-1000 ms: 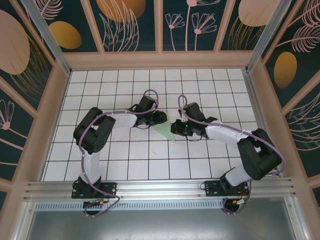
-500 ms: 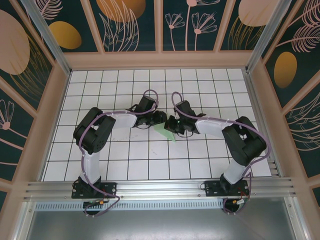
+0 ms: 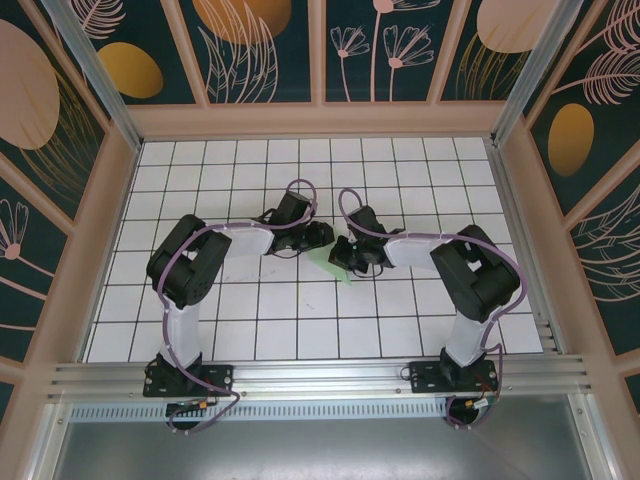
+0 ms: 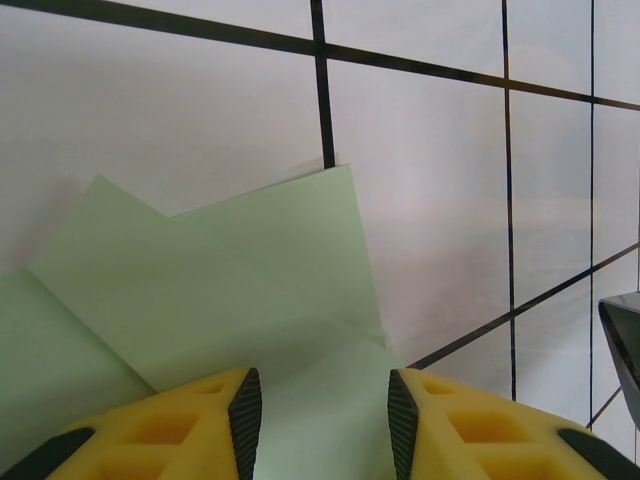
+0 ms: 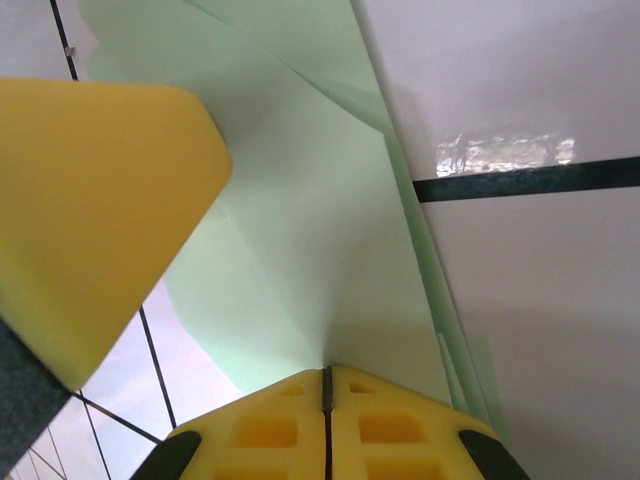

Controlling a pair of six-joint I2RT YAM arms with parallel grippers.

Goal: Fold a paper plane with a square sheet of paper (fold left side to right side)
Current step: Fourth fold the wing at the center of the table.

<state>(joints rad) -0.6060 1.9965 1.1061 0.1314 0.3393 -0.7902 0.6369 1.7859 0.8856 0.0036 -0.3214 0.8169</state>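
Observation:
The square sheet of paper (image 3: 327,266) lies mid-table, pale mint green, folded into overlapping flaps with a point toward the near side. In the left wrist view the paper (image 4: 200,290) spreads flat under my left gripper (image 4: 322,415), whose jaws stand open with a wide gap just above it. My left gripper (image 3: 321,238) sits at the paper's far-left edge. My right gripper (image 3: 346,255) is at its right edge. In the right wrist view the right gripper (image 5: 326,372) is shut, and a raised flap of the paper (image 5: 300,200) runs into its seam. A left finger (image 5: 90,200) looms close by.
White grid-tiled floor (image 3: 300,320) spreads all round the paper. Wooden-framed walls (image 3: 320,120) close in the back and sides. An aluminium rail (image 3: 320,375) carries both arm bases at the near edge. The right arm's elbow (image 3: 480,280) stands to the right.
My right gripper has slid left onto the paper's right edge and come down on it already shut, its arm folding in. The left arm has stayed still.

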